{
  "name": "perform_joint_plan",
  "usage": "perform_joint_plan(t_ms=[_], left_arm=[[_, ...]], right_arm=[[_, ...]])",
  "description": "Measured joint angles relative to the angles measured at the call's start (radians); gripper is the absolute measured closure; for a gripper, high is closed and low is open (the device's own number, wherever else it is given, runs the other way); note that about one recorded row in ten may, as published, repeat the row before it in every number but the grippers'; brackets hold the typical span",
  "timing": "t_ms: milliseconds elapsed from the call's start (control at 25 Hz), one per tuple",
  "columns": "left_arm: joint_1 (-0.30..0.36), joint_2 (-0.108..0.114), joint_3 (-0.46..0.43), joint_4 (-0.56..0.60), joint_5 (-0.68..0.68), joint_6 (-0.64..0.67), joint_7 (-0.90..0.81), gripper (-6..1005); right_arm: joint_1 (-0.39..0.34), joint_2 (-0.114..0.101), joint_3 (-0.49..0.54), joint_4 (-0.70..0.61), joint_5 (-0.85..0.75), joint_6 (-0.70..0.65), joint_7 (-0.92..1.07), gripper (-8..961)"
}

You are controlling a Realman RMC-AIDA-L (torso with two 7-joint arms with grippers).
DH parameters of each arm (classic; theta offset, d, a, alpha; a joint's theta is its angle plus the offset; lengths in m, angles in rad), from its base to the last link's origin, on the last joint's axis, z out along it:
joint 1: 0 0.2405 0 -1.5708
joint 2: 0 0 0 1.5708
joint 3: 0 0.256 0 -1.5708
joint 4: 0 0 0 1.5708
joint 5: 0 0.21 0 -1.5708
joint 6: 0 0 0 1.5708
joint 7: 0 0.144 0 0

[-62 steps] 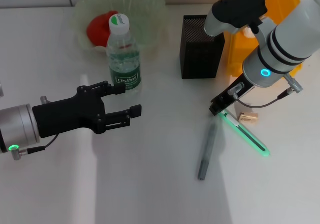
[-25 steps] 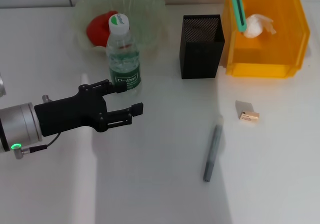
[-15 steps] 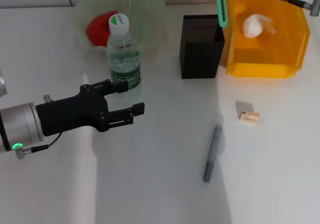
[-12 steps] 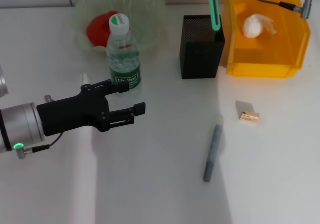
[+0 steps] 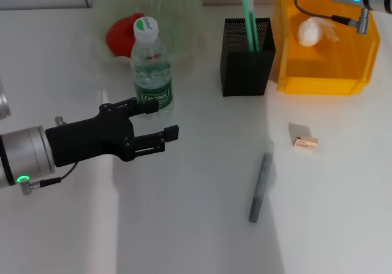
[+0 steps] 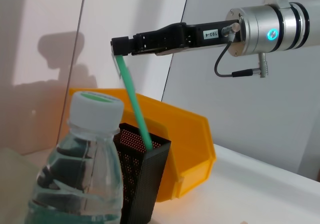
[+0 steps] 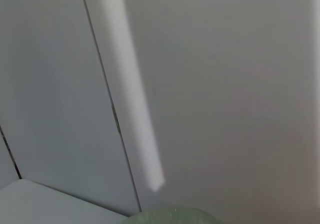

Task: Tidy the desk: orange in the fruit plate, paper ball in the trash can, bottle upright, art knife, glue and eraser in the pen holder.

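A white desk (image 5: 202, 237) fills the head view, smooth and evenly lit, with soft shadows on it. Behind the desk stands a pale grey panelled wall (image 7: 225, 83) with 1 dark vertical seam, crossed in the right wrist view by a bright slanting band of light.

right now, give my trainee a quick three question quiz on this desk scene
1. True or false: the bottle is lying on its side.
2. Where is the lower end of the green art knife that the right gripper holds?
A. on the table
B. inside the pen holder
C. in the fruit plate
3. Fill in: the paper ball lies in the orange ____.

Key:
1. False, it stands upright by the left gripper, whose jaws are open.
2. B
3. trash can
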Motion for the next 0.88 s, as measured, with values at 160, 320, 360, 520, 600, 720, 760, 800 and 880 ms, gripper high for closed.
perform_joint_plan(t_ms=[160,320,360,520,600,720,760,800,880], left_arm=[[-0.002,0.001,0.0,0.0,0.0,0.0,0.0,218],[-0.002,0.001,0.0,0.0,0.0,0.0,0.0,218],[-0.002,0.002,0.0,0.0,0.0,0.0,0.0,218],[-0.001,0.002,0.0,0.0,0.0,0.001,0.0,218],[0.002,0.002,0.0,0.0,-0.001,0.003,0.0,218],[0.006,0.003,0.0,0.0,-0.002,0.007,0.0,218],[0.007,0.004,0.0,0.0,-0.002,0.007,0.0,218],[0.008,0.004,0.0,0.0,-0.002,0.007,0.0,218],[0.009,0.004,0.0,0.0,-0.002,0.007,0.0,218]], right_arm=[[-0.011,0.0,0.0,-0.013,0.004,-0.011,0.0,644],[-0.036,0.0,0.002,-0.056,0.005,-0.046,0.001,581],[-0.043,0.0,0.004,-0.073,0.005,-0.061,0.002,558],[-0.076,-0.004,0.056,-0.193,-0.005,-0.212,0.009,512],[-0.084,-0.011,0.113,-0.281,-0.039,-0.356,0.043,513],[-0.068,-0.03,0.185,-0.416,-0.164,-0.571,0.149,513],[-0.054,-0.038,0.199,-0.476,-0.241,-0.659,0.199,514],[-0.043,-0.044,0.205,-0.521,-0.297,-0.719,0.234,514],[-0.018,-0.047,0.203,-0.607,-0.427,-0.853,0.295,514]])
